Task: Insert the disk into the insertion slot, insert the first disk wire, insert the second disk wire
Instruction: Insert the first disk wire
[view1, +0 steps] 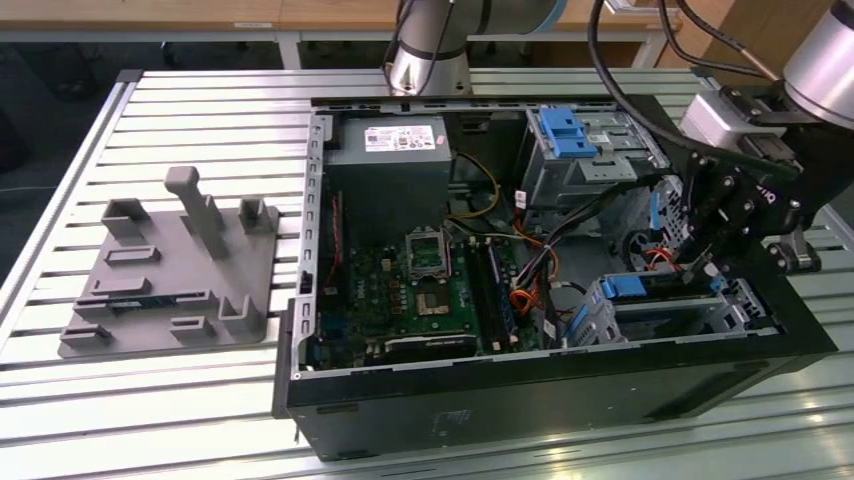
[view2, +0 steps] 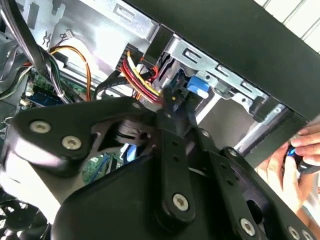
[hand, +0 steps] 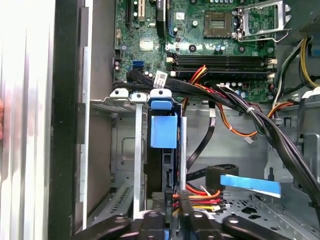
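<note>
Open black sheet-metal computer case (view1: 534, 385) lying on its side on a ribbed aluminium table (view1: 200, 400). Within the case, at the corner toward the exterior view's right, sits the insertion slot (hand: 124, 150), a low silver cage of thin stamped metal with perforated, slotted walls. The disk (hand: 163, 132), a flat rectangular drive in a glossy bright blue plastic carrier, stands seated inside this cage, its square handle tab level with the cage rim.

The gripper (hand: 172, 217), a matt black linkage of bolted bars, reaches into the case just beside the disk's end. Its fingers are closed around a small black plug (hand: 172, 199) with a bundle of red, orange and yellow wires, which is held against the drive's edge. Whether the plug is fully seated cannot be told.

Deeper in the case lie a green printed motherboard (view1: 427, 290) with long dark memory slots and a taller silver cage with a ridged blue latch (view1: 567, 135). Outside the case, on the table at the exterior view's left, rests a grey moulded fixture (view1: 174, 280) with upright posts. A person's hand (view2: 282, 165) is just beside the case's outer wall.
</note>
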